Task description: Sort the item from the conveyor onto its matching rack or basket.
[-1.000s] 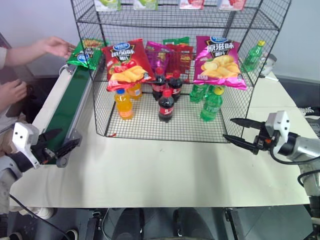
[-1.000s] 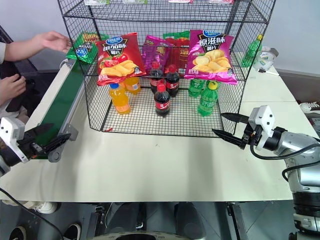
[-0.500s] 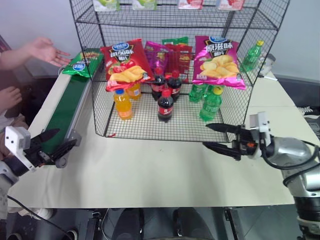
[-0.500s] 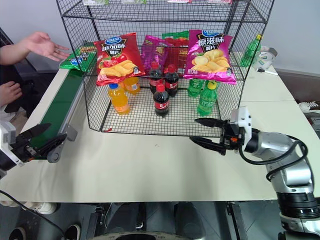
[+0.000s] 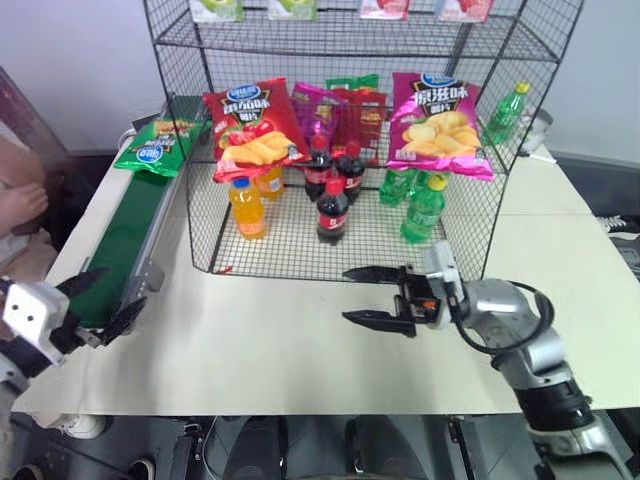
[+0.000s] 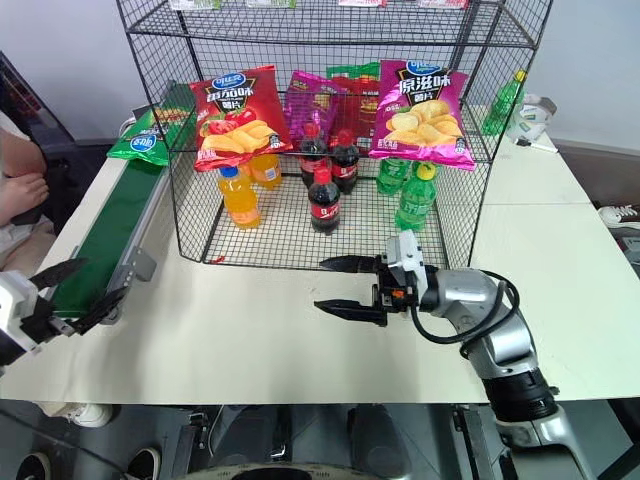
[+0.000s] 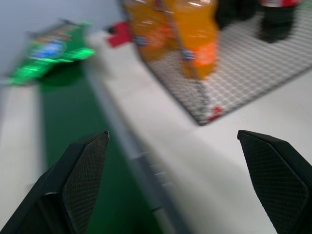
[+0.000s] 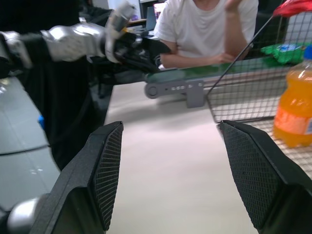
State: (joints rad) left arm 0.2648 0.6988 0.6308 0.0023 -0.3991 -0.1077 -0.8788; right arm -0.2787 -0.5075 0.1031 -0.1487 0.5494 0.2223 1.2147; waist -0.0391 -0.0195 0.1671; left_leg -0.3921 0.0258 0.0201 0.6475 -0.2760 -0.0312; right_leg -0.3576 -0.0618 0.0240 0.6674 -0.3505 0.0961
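The item, a shiny green crisp bag [image 5: 152, 147], lies flat at the far end of the conveyor [image 5: 125, 240], a dark-green belt along the table's left side. Beside the belt stands the tall black wire rack [image 5: 472, 222]. My left gripper [image 5: 125, 287] is open at the belt's near end, far from the bag and holding nothing. In the left wrist view the bag [image 7: 48, 48] shows ahead beyond the left finger. My right gripper [image 5: 345, 295] points left over the table in front of the rack, open and empty.
The rack holds a red crisp bag [image 5: 250, 125], a magenta crisp bag [image 5: 438, 125], cola bottles [image 5: 332, 210], orange bottles [image 5: 247, 207] and green bottles [image 5: 423, 207]. A person's hand [image 5: 20, 205] rests left of the belt. A green bottle [image 5: 507, 112] stands behind the rack's right side.
My right gripper has swept left along the front of the rack. The person's hand has drawn away from the green bag, which now lies free on the belt. My left gripper pulled back slightly.
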